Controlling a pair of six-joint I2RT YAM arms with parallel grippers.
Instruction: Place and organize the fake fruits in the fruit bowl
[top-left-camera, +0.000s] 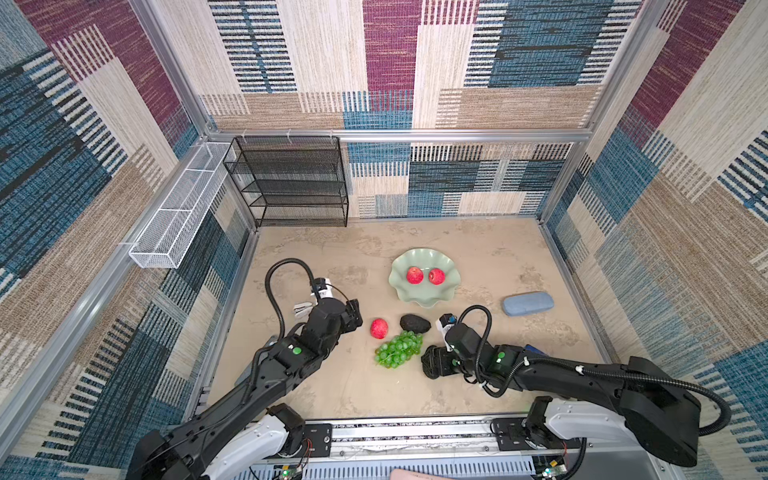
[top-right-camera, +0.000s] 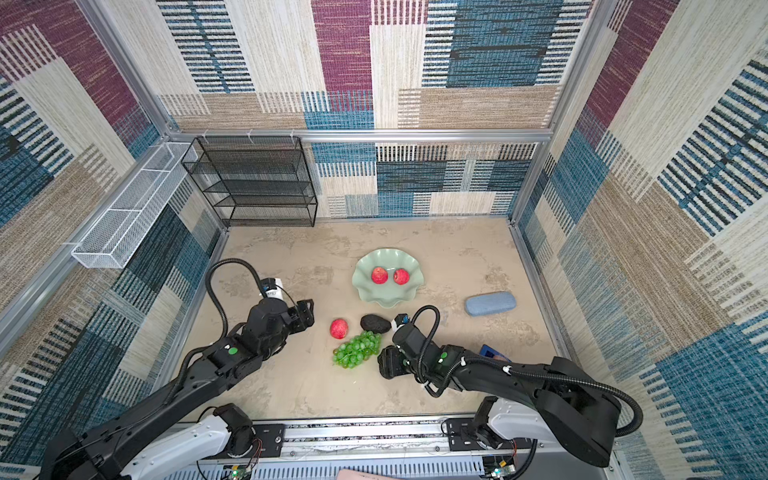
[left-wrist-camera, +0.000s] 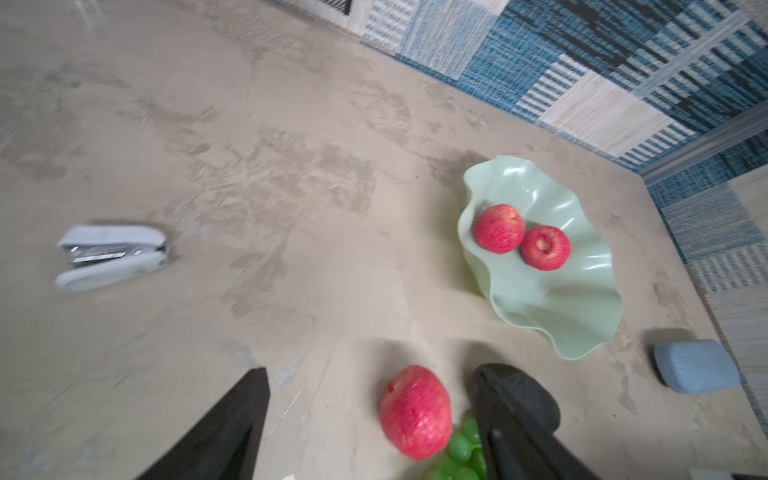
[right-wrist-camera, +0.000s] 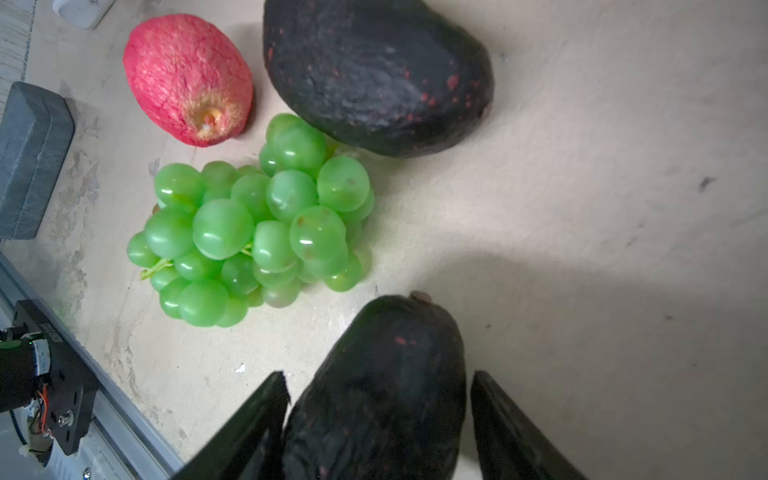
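The mint-green fruit bowl (top-left-camera: 424, 293) holds two red apples (top-left-camera: 414, 275) (top-left-camera: 436, 276). In front of it on the table lie a third red apple (top-left-camera: 379, 328), a dark avocado (top-left-camera: 414, 323) and a bunch of green grapes (top-left-camera: 399, 349). My left gripper (left-wrist-camera: 371, 370) is open just left of the loose apple (left-wrist-camera: 415, 411), which lies lower down on the table, not between its fingers. My right gripper (right-wrist-camera: 378, 374) straddles a second avocado (right-wrist-camera: 386, 332). One finger touches it and a thin gap shows at the other.
A grey-blue oblong case (top-left-camera: 528, 303) lies right of the bowl. A white stapler (left-wrist-camera: 112, 257) lies left of my left gripper. A black mesh rack (top-left-camera: 291, 183) stands at the back left, and a white wire basket (top-left-camera: 178, 216) hangs on the left wall.
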